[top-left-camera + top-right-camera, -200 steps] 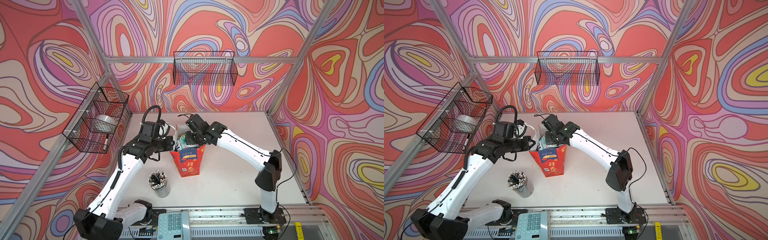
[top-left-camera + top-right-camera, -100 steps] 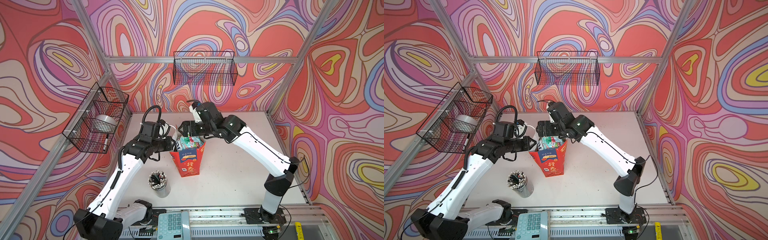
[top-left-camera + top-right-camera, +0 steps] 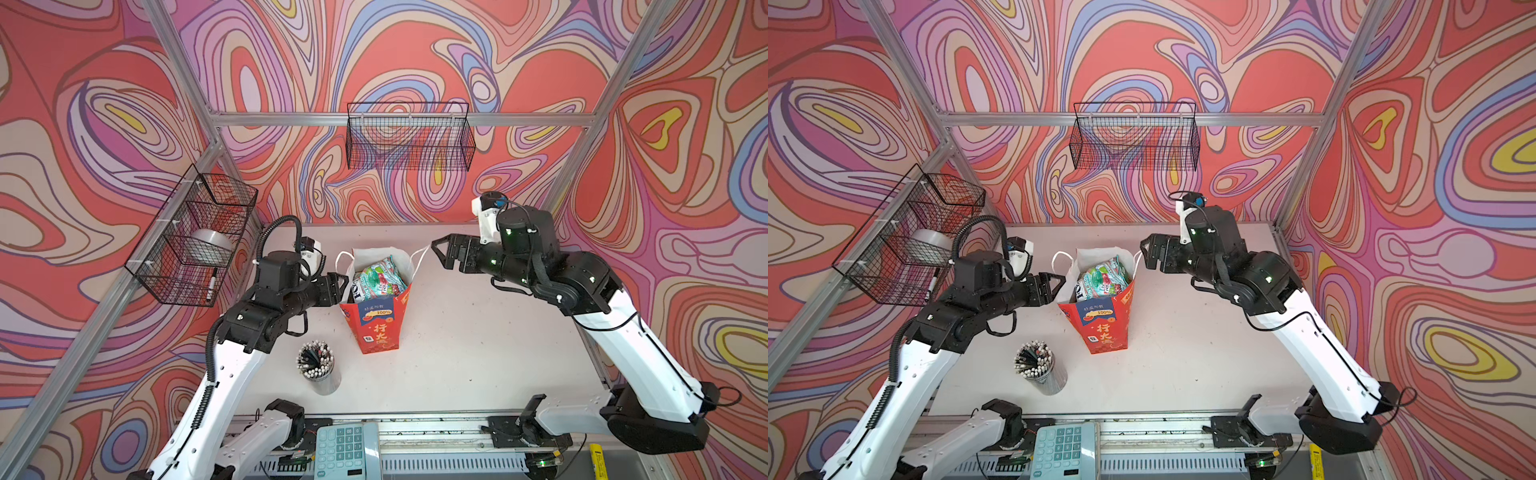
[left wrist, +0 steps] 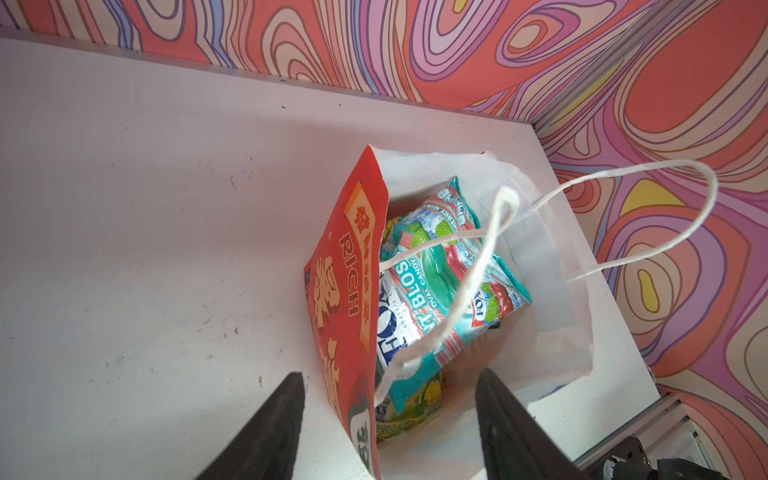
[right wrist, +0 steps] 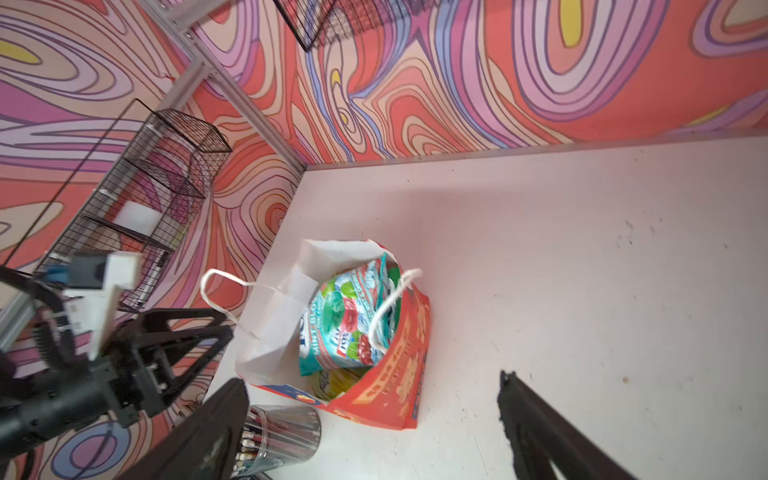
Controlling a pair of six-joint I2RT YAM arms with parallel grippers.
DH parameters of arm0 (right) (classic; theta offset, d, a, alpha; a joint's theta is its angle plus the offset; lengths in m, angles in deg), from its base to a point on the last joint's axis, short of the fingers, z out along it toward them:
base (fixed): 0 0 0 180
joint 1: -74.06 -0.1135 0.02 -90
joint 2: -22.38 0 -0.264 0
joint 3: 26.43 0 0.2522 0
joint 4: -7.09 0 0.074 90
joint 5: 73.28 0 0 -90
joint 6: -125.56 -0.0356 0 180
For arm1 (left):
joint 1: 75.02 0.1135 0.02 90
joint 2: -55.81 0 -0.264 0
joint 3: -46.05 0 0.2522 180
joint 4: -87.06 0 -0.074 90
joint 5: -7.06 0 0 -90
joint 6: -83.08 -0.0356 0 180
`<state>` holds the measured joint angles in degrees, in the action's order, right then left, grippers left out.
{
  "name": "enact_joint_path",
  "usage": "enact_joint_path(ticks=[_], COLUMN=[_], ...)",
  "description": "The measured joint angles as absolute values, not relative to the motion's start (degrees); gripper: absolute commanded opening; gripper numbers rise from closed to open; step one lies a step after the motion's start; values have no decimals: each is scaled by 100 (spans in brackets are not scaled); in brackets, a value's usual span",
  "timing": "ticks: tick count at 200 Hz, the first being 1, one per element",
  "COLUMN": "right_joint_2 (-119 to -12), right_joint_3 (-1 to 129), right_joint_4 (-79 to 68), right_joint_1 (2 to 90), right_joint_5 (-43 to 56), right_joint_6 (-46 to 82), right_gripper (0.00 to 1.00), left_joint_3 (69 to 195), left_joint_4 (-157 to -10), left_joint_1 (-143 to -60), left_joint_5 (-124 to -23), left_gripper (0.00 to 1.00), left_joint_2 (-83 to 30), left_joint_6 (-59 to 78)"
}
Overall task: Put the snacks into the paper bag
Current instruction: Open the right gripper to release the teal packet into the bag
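Observation:
The red-orange paper bag [image 3: 376,328] [image 3: 1105,330] stands upright mid-table with its mouth open and its white cord handles loose. Inside lie the snacks [image 3: 379,279] [image 3: 1100,279], a teal pouch [image 4: 440,286] [image 5: 349,324] on top and a yellow-green one partly hidden beneath. My left gripper [image 3: 343,283] [image 3: 1059,283] [image 4: 390,374] is open at the bag's left rim. The bag's red wall [image 4: 351,291] lies beyond its fingers and touches neither. My right gripper [image 3: 438,253] [image 3: 1144,255] [image 5: 371,380] hangs wide open and empty, up and to the right of the bag [image 5: 395,395].
A clear cup of pencils [image 3: 318,370] [image 3: 1039,370] [image 5: 276,434] stands in front of the bag, to its left. Black wire baskets hang on the left wall [image 3: 195,237] and the back wall [image 3: 409,137]. A teal calculator [image 3: 347,451] sits at the front edge.
My right gripper has opened wide and drawn back from over the bag, up and to the right. A teal pouch now lies on top inside. My left gripper has opened off the bag's rim.

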<state>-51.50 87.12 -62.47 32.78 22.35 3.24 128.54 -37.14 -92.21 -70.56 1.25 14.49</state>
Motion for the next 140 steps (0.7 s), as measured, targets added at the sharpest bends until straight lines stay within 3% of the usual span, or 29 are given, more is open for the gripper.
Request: enact_joint_path(ticks=[47,86,123,140], right_joint_2=[-5279,-5605,-5979,-6182], right_joint_3=[7781,7665,7590,7590], right_joint_4=[-5670,-5073,-4522,-4308], right_joint_1=[3285,3458,3831,3831], right_joint_5=[1451,1057,594,410], right_joint_6=[176,49,-178,-200], right_gripper=[98,94,78,69], left_joint_3=[13413,13728,13776,13925], left_joint_4=[-3697,-3633,-3496,-3434], left_joint_1=[-9221,-9221,-9221,-9221], left_joint_5=[-7061,-6927,-6755,-6682], left_gripper=[53,37,19,15], left_joint_2=[-179,-675,-852,-920], left_joint_6=[1449,1475,1538,1543])
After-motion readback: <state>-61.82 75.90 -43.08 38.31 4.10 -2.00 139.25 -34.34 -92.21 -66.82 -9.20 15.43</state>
